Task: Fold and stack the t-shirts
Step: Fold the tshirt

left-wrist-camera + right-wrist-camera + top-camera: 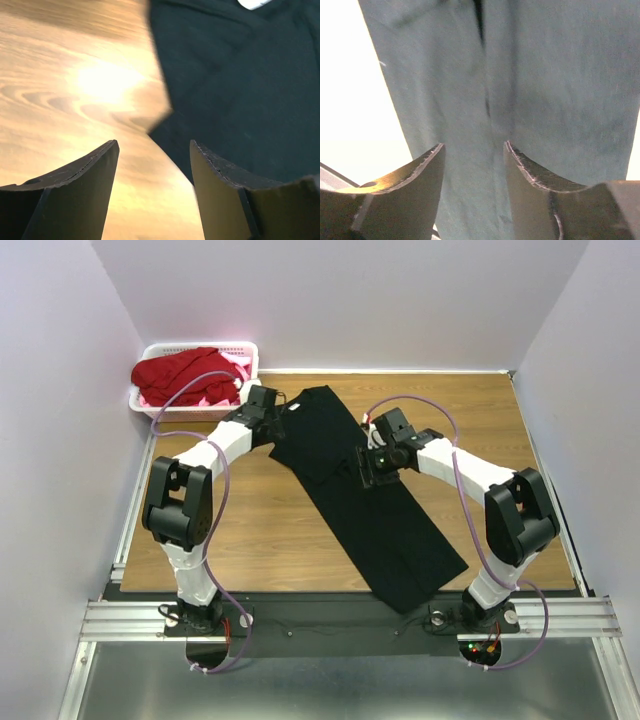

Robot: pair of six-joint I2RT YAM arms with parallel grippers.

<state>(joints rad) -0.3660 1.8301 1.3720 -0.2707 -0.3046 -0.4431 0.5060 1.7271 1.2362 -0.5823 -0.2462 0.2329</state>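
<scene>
A large black t-shirt [370, 500] lies folded into a long strip, running diagonally from the back centre to the front right of the wooden table. My left gripper [268, 412] is open and empty over the table at the shirt's upper left edge; its wrist view shows the black cloth [240, 90] just beyond the fingers [95, 180]. My right gripper [366, 468] is open and empty just above the shirt's middle; its wrist view shows the cloth [520, 75] between and beyond the fingertips [427, 170]. Red and pink shirts [190, 375] lie bunched in the basket.
A white slotted plastic basket [150, 350] stands at the back left corner, close behind my left gripper. The wooden table [260, 530] ends at a metal rail [330, 615] at the front. Purple walls enclose the back and sides.
</scene>
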